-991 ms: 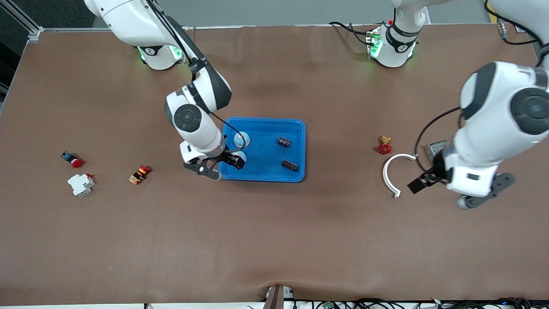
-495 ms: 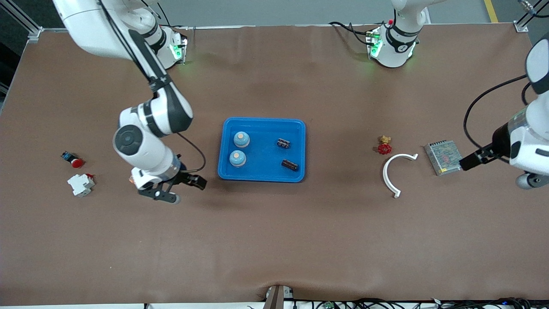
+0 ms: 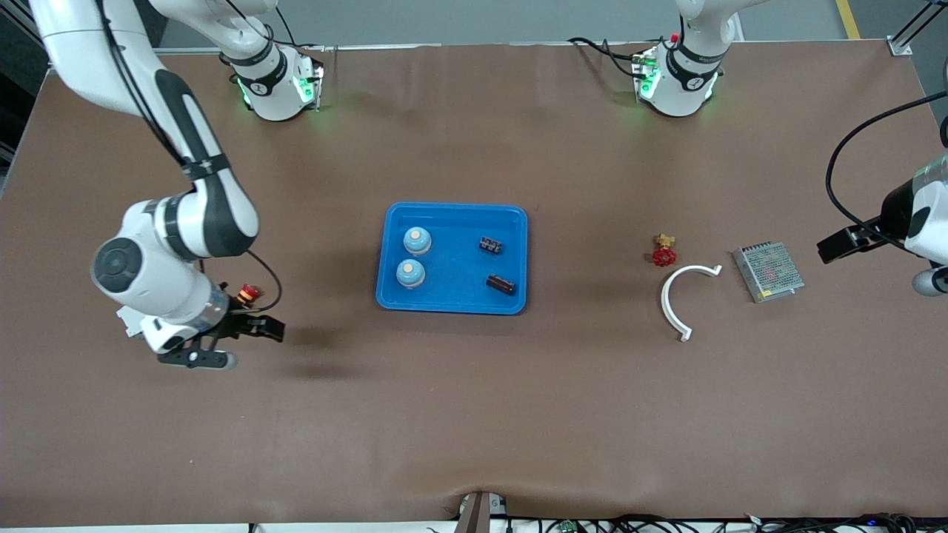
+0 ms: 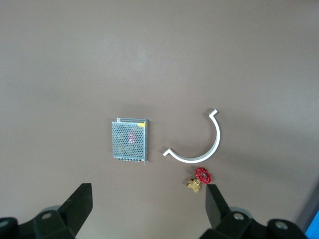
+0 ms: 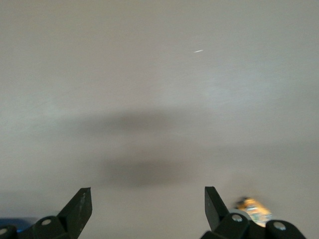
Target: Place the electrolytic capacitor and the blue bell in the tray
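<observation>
The bright-blue tray lies mid-table. In it stand two blue bells, toward the right arm's end. Two dark electrolytic capacitors lie in it toward the left arm's end. My right gripper is open and empty, well away from the tray over bare table near the right arm's end; its wrist view shows the open jaws. My left gripper is open and empty near the left arm's end of the table; its wrist view also shows open jaws.
A red-handled brass valve, a white curved clip and a grey mesh power supply lie toward the left arm's end; all three show in the left wrist view. An orange-and-red button lies beside the right gripper.
My right gripper left the tray, where it was over a blue bell, and moved empty toward the right arm's end. My left gripper moved off toward the left arm's end, uncovering the power supply.
</observation>
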Robot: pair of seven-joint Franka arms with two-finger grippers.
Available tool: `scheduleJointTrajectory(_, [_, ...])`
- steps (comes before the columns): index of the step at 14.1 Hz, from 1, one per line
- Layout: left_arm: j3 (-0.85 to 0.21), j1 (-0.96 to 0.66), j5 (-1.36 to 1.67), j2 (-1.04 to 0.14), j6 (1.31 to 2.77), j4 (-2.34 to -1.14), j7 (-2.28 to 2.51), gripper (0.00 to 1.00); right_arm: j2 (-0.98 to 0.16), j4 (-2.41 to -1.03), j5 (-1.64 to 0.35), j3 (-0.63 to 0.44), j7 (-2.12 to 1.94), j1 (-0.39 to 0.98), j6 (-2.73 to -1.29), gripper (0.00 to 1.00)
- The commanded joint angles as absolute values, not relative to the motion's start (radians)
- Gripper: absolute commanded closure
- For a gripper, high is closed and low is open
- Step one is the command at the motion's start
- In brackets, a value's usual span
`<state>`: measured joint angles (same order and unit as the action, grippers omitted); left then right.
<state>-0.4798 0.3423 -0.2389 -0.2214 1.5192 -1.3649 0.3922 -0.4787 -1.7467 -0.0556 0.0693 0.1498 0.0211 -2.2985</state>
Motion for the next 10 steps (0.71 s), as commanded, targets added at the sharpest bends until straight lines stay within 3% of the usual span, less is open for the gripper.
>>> scheduleJointTrajectory(1, [-0.468,0.345,-0.220,-0.126,1.499,-1.391,0.324,0.00,-0.440,-1.718,-0.044,0.089,0.130,-0.032,-2.205,0.00])
scheduleJointTrajectory(3, [-0.415,0.292,-0.190,-0.085,1.500,-1.414,0.266,0.00,-0.402,-1.654,-0.022,0.089,0.127,-0.041,-2.075,0.00])
scheduleJointTrajectory(5, [-0.251,0.149,-0.114,-0.031,1.499,-1.475,0.253,0.00,-0.371,-1.541,0.000,0.090,0.124,-0.041,-1.895,0.00])
scheduleJointTrajectory(8, [-0.146,0.048,-0.095,-0.005,1.500,-1.493,0.207,0.00,-0.361,-1.353,0.000,0.089,0.126,-0.038,-1.605,0.00])
scheduleJointTrajectory(10, [-0.100,0.009,-0.087,0.023,1.505,-1.528,0.184,0.00,-0.338,-1.313,-0.003,0.087,0.124,-0.040,-1.556,0.00])
